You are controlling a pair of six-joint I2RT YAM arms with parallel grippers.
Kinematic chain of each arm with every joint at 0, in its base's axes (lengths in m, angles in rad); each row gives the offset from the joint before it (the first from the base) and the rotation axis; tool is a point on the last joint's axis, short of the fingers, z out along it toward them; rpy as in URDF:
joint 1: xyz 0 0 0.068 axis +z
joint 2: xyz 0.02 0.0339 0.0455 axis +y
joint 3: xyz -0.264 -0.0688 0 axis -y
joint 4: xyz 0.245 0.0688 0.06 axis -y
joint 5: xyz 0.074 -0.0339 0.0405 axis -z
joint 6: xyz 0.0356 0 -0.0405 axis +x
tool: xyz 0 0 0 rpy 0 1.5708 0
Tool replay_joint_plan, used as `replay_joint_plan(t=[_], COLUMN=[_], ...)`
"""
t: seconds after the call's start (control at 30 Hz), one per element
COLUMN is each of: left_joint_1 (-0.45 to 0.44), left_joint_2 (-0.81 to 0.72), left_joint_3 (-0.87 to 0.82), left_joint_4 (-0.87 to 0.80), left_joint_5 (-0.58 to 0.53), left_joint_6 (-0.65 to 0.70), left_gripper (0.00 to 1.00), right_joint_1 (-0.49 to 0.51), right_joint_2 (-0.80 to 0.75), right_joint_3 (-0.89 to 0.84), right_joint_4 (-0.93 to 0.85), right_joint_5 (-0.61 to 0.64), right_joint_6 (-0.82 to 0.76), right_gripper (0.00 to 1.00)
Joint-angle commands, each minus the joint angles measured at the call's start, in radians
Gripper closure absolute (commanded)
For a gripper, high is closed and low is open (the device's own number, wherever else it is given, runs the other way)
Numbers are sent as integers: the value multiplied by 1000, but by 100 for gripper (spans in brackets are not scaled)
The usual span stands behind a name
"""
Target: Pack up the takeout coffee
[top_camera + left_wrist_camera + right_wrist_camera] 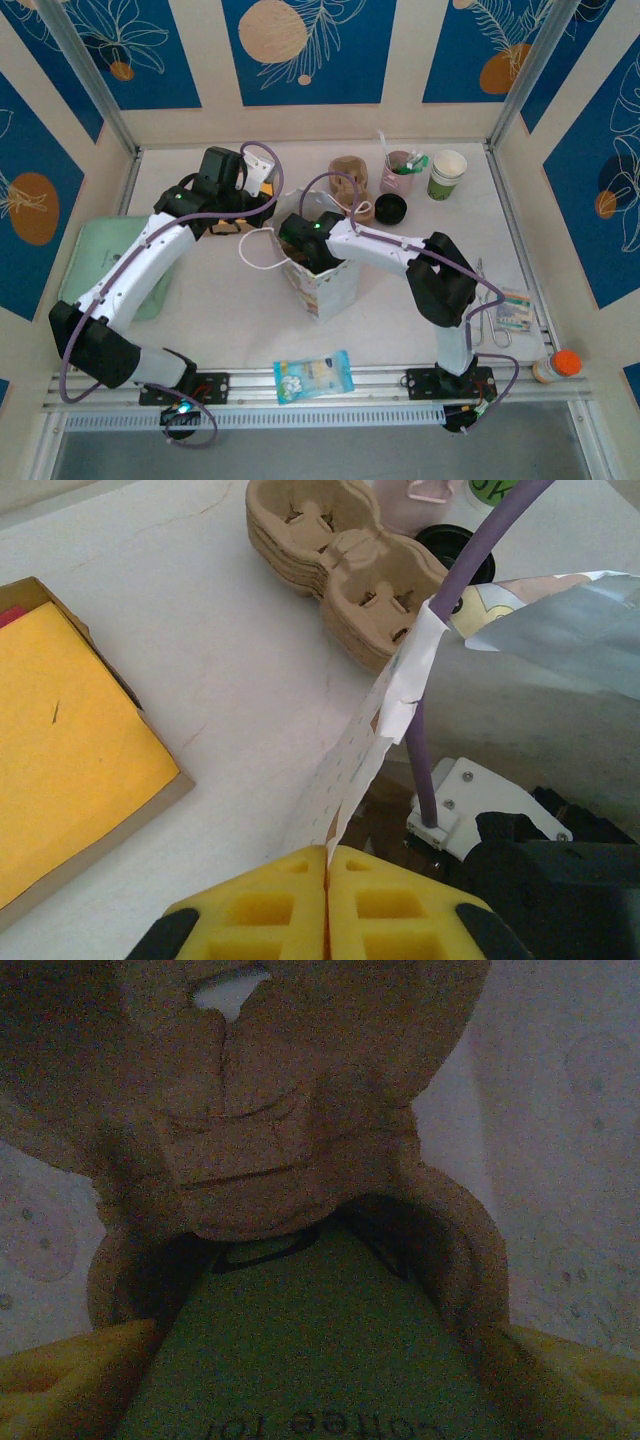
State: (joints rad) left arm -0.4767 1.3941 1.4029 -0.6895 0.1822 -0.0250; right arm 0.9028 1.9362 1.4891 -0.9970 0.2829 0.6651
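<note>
Left gripper (pixel 327 858): pinched shut on the bag (pixel 372 735) rim.
Right gripper (pixel 320 1390): wide, clasping the cup (pixel 310 1320) in its carrier (pixel 250 1110).
Risk: if the rim slips free, the bag may sag and tip the cup.

An evenly lit white table (pixel 230 300) sits boxed by cream walls (pixel 205 60) with blue leaf-patterned panels (pixel 340 50) at nine, twelve and three o'clock.

- top external view: bright, even light from above; the white table (pixel 230 290) nearly washes out mid-frame, and shadows under the arms are soft and short.
- left wrist view: well lit and sharp; pale glare on the foil lining of the paper bag (pixel 560 630) at right.
- right wrist view: very dim and grainy; pulp carrier (pixel 250 1110) and green cup (pixel 310 1360) blurred, lighter at upper right.
</note>
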Motion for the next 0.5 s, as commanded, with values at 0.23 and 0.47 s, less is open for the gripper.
replay_joint_plan(t=[0.23,0.47], left_joint_1=[-9,-8], left_joint_2=[-15,-14], left_joint_3=[-13,-11], left_joint_4=[-5,-3], left_joint_5=[11,11], left_joint_6=[-4,-6], left_gripper=[91,91], right_joint_1=[-8,-11], right_joint_2=[105,114], right_joint_3=[-117,-106], right_joint_4=[222,218], right_joint_5=[-7,-3], right_joint_6=[-25,-36], right_gripper=[65,59])
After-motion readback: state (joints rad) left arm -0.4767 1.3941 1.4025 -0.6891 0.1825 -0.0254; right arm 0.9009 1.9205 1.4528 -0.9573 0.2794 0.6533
